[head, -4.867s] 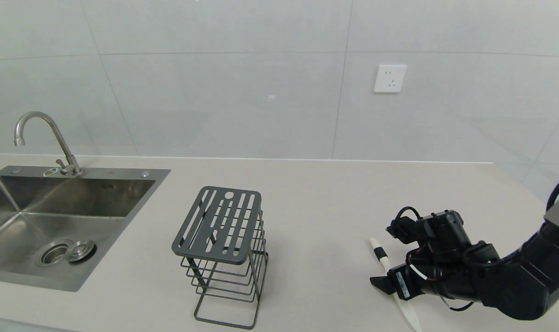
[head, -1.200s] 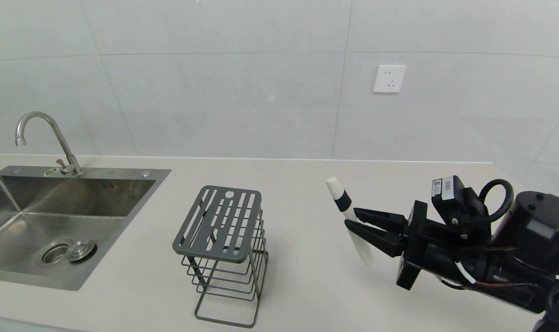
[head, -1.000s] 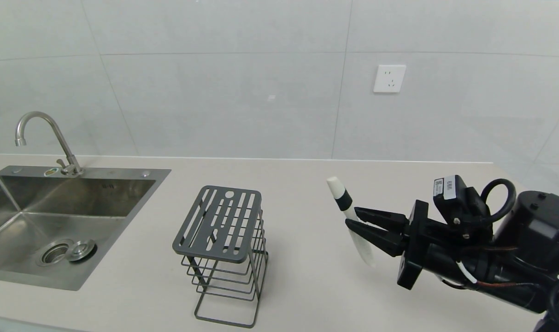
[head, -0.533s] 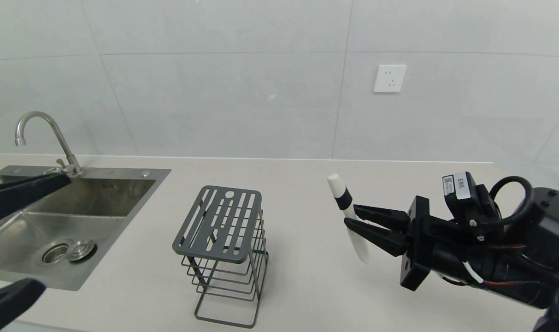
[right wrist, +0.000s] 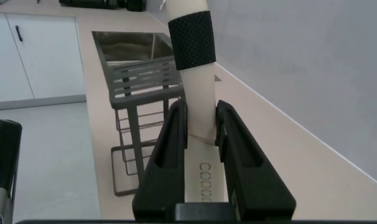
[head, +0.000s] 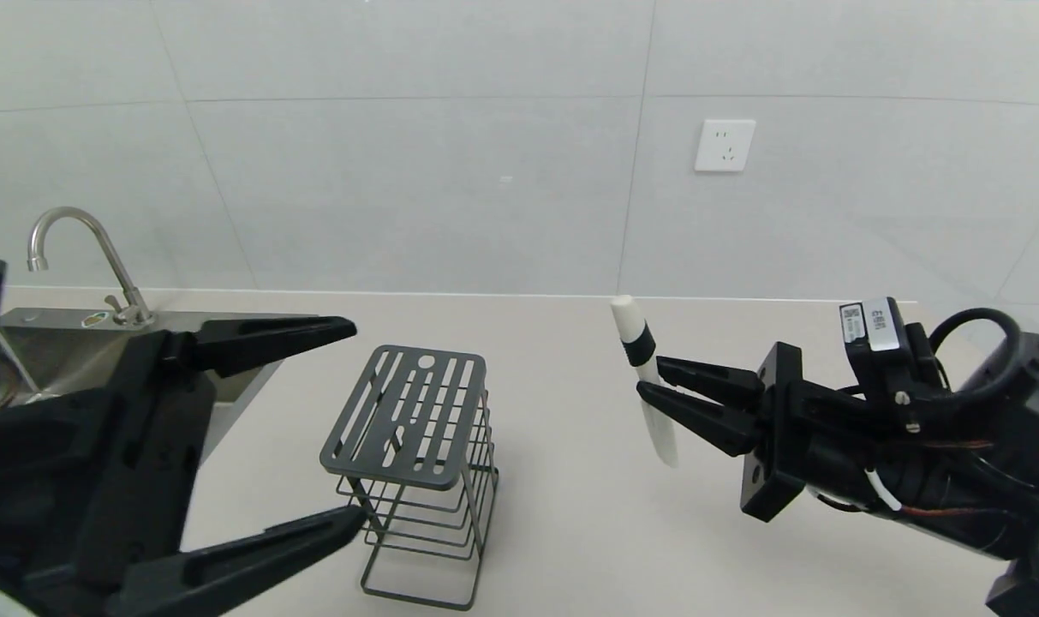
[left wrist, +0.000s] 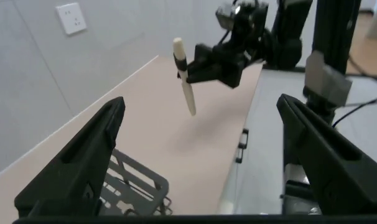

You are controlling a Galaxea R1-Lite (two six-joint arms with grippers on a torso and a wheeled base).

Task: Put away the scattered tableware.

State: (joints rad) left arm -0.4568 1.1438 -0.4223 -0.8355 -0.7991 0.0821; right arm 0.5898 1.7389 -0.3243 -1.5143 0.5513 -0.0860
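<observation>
Rising from the front left, the left hand (head: 356, 420) now stands large over the worktop's (head: 570, 523) left front, its two fingers spread wide with nothing between them, and it covers most of the sink (head: 56, 347); half a second ago only its tips showed. The right hand (head: 649, 379) has lifted a little and the knife (head: 663, 433) it clamps has swung nearer to upright. About five seconds ago that knife lay flat near the worktop's right front edge.

The right hand's fingers are closed on the white knife just below the black band on its handle, handle up and blade down, in the air above the worktop's right half. The dark wire rack (head: 416, 403) stands near the front edge, left of the knife and well apart from it, just beside the sink's right rim. A white sticker (head: 870, 315) on the right wrist carries dark print too small to read.
</observation>
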